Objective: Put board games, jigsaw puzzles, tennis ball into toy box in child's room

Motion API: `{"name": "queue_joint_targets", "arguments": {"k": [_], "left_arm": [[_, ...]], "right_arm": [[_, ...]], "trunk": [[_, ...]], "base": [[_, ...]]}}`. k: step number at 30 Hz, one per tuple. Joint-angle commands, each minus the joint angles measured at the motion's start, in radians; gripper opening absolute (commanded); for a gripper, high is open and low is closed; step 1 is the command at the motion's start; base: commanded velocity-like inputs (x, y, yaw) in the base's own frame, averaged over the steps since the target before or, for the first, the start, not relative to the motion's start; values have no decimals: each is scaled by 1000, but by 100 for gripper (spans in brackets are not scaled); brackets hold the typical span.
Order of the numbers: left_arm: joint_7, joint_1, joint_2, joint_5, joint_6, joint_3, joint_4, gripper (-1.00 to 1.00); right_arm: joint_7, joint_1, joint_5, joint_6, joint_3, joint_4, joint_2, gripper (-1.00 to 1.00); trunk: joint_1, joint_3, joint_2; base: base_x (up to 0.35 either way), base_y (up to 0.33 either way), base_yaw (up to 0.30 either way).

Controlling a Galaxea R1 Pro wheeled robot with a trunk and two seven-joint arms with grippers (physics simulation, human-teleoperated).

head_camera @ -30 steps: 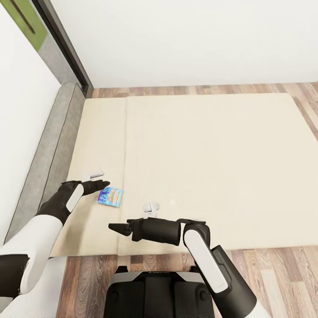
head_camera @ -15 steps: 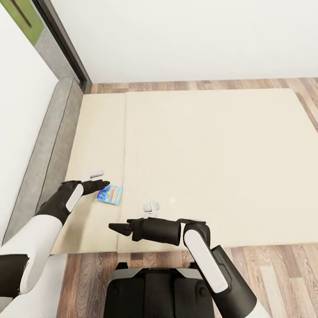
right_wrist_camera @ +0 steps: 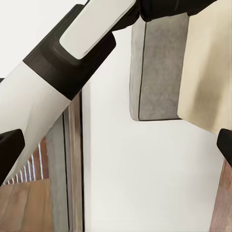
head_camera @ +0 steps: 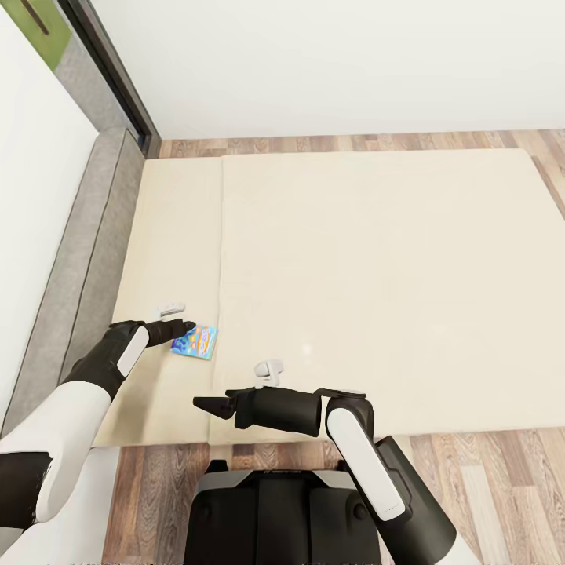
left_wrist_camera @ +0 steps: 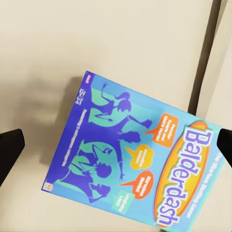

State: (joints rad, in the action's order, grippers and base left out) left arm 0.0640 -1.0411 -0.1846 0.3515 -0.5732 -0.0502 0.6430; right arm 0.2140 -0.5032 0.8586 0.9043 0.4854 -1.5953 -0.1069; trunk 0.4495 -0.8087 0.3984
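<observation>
Head view: the small blue printed card board game point(head_camera: 195, 341) lettered Balderdash lies flat on the beige two-part mattress of the bed point(head_camera: 369, 267), beside its seam. Just above it hangs the left gripper point(head_camera: 174, 320), jaws spread wide. Lower, the right gripper point(head_camera: 205, 405) is empty, its fingers apart.

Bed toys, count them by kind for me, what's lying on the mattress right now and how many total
Board games: 1, the blue Balderdash box on the bed, beside the left pincer
Jigsaw puzzles: 0
Tennis balls: 0
Total: 1
</observation>
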Motion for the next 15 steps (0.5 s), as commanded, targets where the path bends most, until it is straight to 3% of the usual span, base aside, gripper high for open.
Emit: {"name": "queue_joint_targets", "arguments": {"k": [1, 15], "left_arm": [[1, 0, -1, 1, -4, -3, 1, 100], [2, 0, -1, 1, -4, -3, 1, 100]], "right_arm": [[7, 0, -7, 4, -1, 0, -1, 100], [6, 0, -7, 2, -1, 0, -1, 100]], "trunk": [[0, -3, 2], [0, -26, 2]], "base": [[0, 0, 0], [0, 0, 0]]}}
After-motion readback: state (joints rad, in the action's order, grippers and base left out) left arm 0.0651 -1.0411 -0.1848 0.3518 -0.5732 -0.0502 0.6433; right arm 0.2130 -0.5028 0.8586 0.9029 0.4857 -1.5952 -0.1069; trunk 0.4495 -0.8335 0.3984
